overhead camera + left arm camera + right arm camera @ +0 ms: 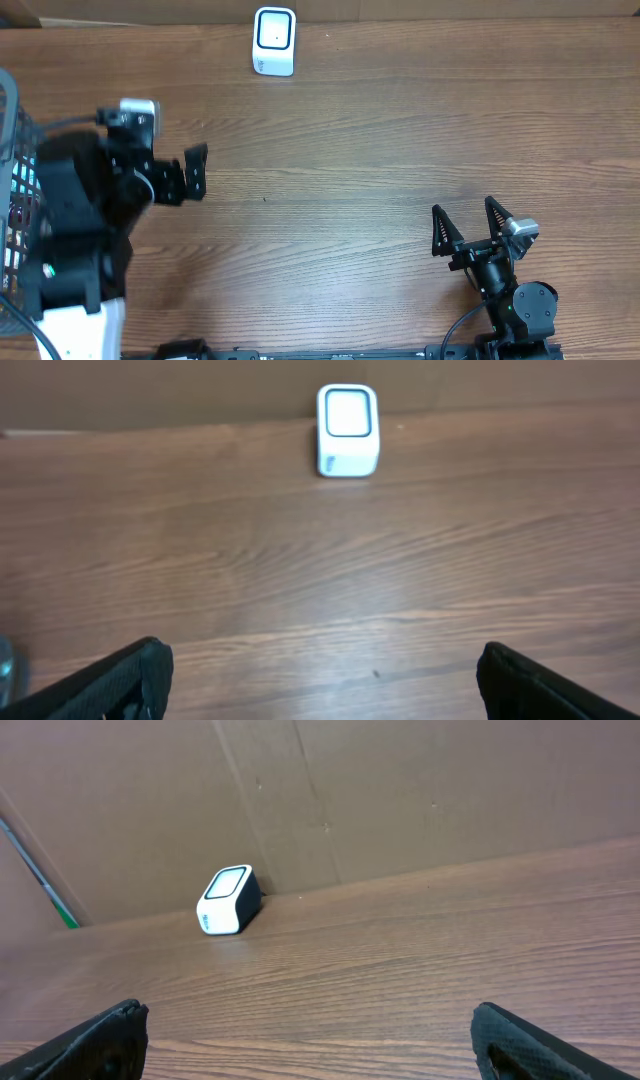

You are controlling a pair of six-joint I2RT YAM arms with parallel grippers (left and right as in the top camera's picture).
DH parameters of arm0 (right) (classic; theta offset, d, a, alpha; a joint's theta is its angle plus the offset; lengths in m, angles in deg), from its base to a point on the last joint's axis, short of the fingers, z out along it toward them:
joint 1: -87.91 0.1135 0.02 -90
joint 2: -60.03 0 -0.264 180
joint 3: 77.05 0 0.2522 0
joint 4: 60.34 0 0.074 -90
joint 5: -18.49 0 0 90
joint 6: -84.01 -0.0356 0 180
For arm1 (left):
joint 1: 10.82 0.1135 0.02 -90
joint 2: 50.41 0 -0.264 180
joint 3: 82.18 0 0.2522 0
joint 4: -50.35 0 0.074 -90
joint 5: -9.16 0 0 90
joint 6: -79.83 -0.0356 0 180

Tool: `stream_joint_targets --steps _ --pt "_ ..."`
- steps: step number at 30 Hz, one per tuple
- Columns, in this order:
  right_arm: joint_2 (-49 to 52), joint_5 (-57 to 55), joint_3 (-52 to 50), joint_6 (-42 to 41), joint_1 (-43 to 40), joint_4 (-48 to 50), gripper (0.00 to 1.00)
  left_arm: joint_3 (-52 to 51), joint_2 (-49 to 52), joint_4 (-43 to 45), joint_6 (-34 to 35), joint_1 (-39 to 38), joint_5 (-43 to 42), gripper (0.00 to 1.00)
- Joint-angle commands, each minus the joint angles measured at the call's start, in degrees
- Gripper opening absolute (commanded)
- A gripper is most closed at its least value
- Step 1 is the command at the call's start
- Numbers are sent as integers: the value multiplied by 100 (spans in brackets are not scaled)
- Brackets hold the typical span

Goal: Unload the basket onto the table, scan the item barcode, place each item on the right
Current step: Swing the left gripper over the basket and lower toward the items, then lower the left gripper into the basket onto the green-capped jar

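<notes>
Pick-up step not begun: left claw [196, 172] and right claw [466, 222] both spread wide, empty. Item probably in the wire basket [8, 120] on my left, contents unclear. Scanner [274, 40] stands at the surface [380, 150] far edge, so next I reach into the basket.

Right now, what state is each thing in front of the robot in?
left gripper, open, holding nothing.
right gripper, open, holding nothing.
barcode scanner, upright, nothing presented to it.
wire basket, not empty, mostly out of frame.
</notes>
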Motion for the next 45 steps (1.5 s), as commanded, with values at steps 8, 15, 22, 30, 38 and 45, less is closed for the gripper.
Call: stream_joint_targets --steps 8,15,22,30,38,45 --pt "-68 -70 -61 22 33 22 100 623 966 -118 133 -22 -1349 100" --pt "-68 -70 -61 22 33 22 100 1021 1156 -28 1478 636 -616 100" --pt "-68 -70 -61 22 33 22 100 2037 1123 -210 2146 2205 295 100" --pt "-68 -70 -61 22 33 22 100 1886 1373 -549 2754 3342 2396 100" --pt "-68 -70 -61 22 33 22 100 1834 1871 -520 3141 4199 2223 100" --pt "-68 -70 -61 22 33 22 100 1707 2487 -573 3053 4352 2181 100"
